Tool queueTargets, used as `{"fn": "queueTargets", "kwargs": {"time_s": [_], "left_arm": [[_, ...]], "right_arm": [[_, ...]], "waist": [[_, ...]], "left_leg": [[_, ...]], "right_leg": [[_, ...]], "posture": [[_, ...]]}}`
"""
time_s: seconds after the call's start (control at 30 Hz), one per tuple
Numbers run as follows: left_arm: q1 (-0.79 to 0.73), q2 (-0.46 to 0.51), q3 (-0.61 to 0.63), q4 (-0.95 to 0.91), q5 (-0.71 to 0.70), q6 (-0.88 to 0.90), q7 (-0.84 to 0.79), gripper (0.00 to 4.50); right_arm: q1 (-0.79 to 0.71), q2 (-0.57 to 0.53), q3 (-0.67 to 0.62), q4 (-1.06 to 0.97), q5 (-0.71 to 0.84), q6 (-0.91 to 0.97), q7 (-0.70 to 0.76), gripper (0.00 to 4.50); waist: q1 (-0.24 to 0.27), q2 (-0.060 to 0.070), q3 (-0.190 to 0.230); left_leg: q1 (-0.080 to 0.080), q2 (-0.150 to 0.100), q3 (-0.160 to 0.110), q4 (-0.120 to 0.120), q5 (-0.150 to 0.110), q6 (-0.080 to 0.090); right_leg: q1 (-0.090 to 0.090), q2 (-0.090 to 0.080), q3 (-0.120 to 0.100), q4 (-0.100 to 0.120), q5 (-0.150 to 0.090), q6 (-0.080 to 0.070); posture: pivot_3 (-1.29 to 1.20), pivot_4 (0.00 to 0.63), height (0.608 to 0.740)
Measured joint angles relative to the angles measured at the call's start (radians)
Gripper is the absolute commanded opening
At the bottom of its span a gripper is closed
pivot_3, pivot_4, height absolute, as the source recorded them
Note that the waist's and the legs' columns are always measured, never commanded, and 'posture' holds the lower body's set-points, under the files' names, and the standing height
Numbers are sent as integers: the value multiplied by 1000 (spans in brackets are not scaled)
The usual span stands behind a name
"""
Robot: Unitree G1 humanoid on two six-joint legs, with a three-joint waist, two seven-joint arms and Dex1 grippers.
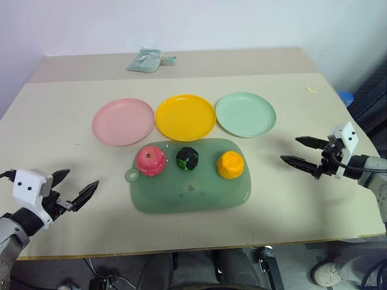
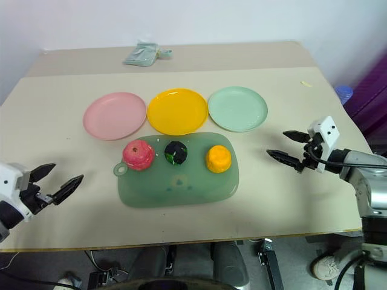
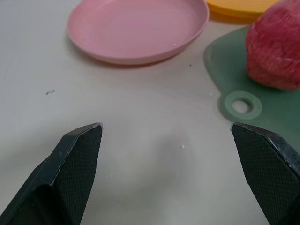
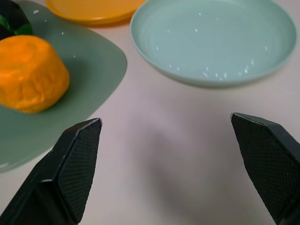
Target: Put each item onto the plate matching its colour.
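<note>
on the green mat [image 1: 187, 193], 3 toy foods [image 1: 187, 158]; plates [image 1: 185, 116] empty.

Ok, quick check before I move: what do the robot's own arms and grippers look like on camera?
Both match. Each gripper, left and right, has two black tapered fingers with a fine cross-hatched texture on the inner pads. Behind each sits a white boxy housing with small dark dots, on grey forearm shells. Thin black cables run along the right wrist.
</note>
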Motion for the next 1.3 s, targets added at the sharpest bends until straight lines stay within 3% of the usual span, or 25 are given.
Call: {"fn": "queueTargets", "kwargs": {"time_s": [0.33,0.6,0.83,1.03,1.3], "left_arm": [[-7,-13,1,-24,-16,5,27,4500],[-189,-21,-35,-7,-63,42,72,4500],[-443,-8,-186,67,-126,122,45,4500],[-558,75,-377,107,-116,135,-136,4500],[-672,161,-604,241,87,57,-266,4500]], "right_arm": [[-51,37,31,5,-25,-5,-36,4480],[-35,97,24,-74,-37,-19,-140,4480],[105,100,-64,-278,72,95,-172,4480],[200,93,-87,-494,186,204,-159,4480],[205,131,-44,-596,224,234,-212,4480]], "waist": [[2,0,0],[4,0,0],[7,0,0],[-3,1,0],[5,0,0]], "left_leg": [[0,-1,0,1,0,0],[0,-2,-1,1,0,0],[-1,-3,-2,2,0,0],[0,-2,-2,1,0,0],[-1,-3,-2,2,0,0]], "right_leg": [[1,0,0,0,0,0],[1,0,0,1,0,0],[1,0,-1,1,0,0],[0,2,0,1,0,0],[1,2,-1,1,0,0]], "posture": [[0,150,740],[0,150,740],[0,150,740],[0,150,740],[0,150,740]]}}
